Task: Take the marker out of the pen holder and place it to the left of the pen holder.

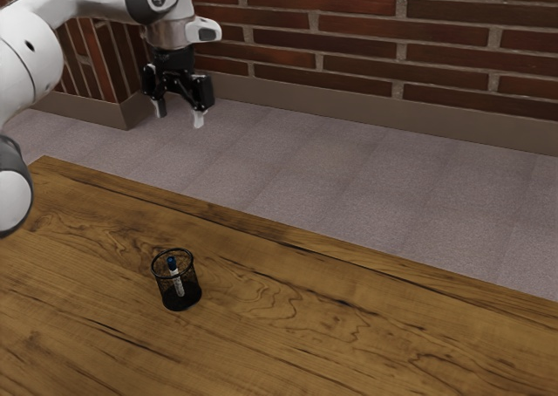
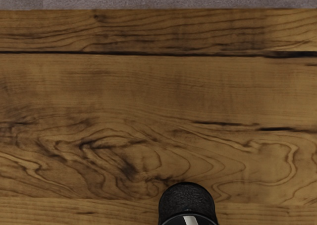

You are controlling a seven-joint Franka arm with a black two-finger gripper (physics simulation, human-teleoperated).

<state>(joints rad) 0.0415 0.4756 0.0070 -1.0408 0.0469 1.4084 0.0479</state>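
Observation:
High above the table, my gripper (image 1: pixel 179 117) stands open with nothing between its fingers, well away from the holder. The black mesh pen holder (image 1: pixel 181 300) is upright on the wooden table. Inside it leans a white marker (image 1: pixel 178 280) with a blue cap, its top near the rim. In the wrist view, part of the dark pen holder (image 2: pixel 187 199) is at the lower edge, and a pale strip of the marker (image 2: pixel 190 220) shows within it.
The wooden table (image 1: pixel 349 326) has a long edge toward the brick wall (image 1: pixel 366 38), with carpeted floor (image 1: pixel 314 169) between them. In the wrist view, the table (image 2: pixel 148 96) spreads around the holder up to its far edge.

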